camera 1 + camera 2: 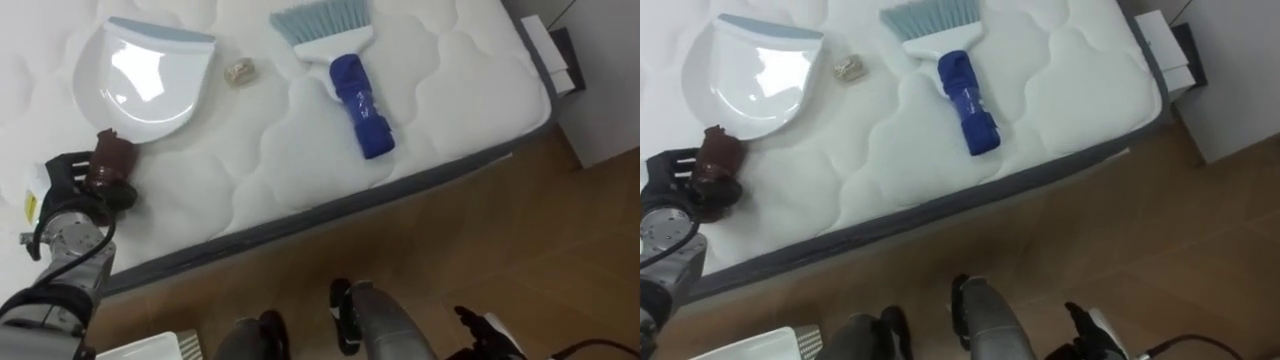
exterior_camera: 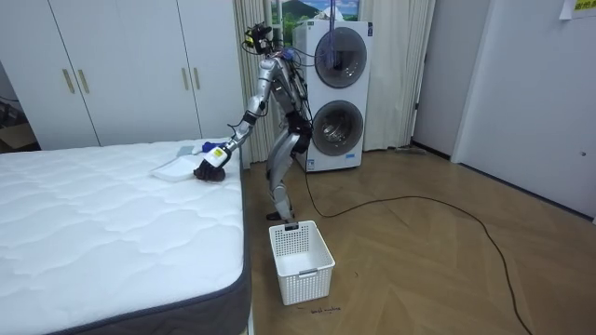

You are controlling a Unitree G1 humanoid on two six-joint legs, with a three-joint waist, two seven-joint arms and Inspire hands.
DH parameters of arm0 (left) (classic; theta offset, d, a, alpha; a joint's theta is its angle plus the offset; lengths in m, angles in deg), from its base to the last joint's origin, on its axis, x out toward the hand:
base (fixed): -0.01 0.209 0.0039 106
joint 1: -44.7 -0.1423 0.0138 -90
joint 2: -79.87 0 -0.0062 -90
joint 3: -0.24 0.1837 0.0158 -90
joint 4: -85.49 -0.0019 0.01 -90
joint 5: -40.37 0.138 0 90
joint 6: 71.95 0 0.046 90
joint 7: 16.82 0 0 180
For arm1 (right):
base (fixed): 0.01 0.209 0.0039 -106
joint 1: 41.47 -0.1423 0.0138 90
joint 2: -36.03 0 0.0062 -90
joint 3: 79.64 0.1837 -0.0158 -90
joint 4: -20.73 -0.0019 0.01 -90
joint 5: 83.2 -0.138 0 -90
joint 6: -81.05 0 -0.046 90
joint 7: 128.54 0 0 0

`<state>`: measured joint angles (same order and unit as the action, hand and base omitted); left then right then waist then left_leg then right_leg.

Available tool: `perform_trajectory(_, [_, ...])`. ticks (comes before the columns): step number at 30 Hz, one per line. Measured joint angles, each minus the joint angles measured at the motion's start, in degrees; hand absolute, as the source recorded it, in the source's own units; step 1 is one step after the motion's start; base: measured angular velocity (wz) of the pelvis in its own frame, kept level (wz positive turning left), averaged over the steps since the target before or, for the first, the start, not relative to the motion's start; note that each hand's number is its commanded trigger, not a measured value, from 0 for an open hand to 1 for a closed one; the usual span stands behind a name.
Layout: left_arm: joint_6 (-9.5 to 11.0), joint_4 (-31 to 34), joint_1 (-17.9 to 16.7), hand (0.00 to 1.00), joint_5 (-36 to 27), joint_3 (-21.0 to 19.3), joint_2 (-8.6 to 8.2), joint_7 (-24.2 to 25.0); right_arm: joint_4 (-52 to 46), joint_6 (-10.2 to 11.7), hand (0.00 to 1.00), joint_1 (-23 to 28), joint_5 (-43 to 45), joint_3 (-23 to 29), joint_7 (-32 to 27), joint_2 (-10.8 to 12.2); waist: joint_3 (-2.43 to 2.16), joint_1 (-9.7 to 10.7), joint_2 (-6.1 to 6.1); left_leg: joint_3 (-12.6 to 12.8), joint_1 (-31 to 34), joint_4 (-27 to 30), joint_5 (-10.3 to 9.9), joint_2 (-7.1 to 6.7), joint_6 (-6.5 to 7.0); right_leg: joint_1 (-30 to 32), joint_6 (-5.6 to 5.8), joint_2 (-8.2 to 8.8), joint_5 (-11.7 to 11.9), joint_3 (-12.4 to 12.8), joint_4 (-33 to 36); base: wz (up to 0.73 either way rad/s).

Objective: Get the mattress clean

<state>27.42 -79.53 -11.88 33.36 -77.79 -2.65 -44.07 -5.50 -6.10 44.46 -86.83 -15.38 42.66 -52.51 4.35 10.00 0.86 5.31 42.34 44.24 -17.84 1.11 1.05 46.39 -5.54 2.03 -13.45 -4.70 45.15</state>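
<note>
Left eye view: the left hand (image 1: 62, 185) is curled round the dark handle (image 1: 110, 160) of the white dustpan (image 1: 145, 75) lying on the bed (image 1: 450, 90). 1 crumpled scrap (image 1: 239, 72) sits just beside the pan, unswept, and the brush (image 1: 345, 70) lies untouched nearby. The right hand (image 1: 485, 335) hangs low; it is open. Sweeping looks barely begun.
</note>
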Motion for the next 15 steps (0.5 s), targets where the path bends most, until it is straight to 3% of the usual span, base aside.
perform_trajectory(7, [0.45, -0.27, -0.66, 1.00, 3.27, 0.25, 0.02, -0.70, 1.61, 0.95, 0.00, 0.03, -1.13, 0.01, -0.44, -0.02, -0.10, -0.96, -0.16, -0.01, -2.69, -3.99, 1.22, 0.17, -0.58, -2.38, -0.52, -0.43, 0.67, -0.12, -3.35, 0.01])
perform_trajectory(15, [1.60, 0.25, -0.49, 1.00, 15.49, 0.32, 0.87, -2.24, 1.47, 3.01, 0.00, -1.69, -4.22, 0.81, 1.49, -0.73, -0.18, -1.72, 0.15, -0.72, -4.78, -7.18, 2.33, 0.14, -0.50, -5.33, -0.27, -0.37, 1.48, -1.37, -7.08, 0.06])
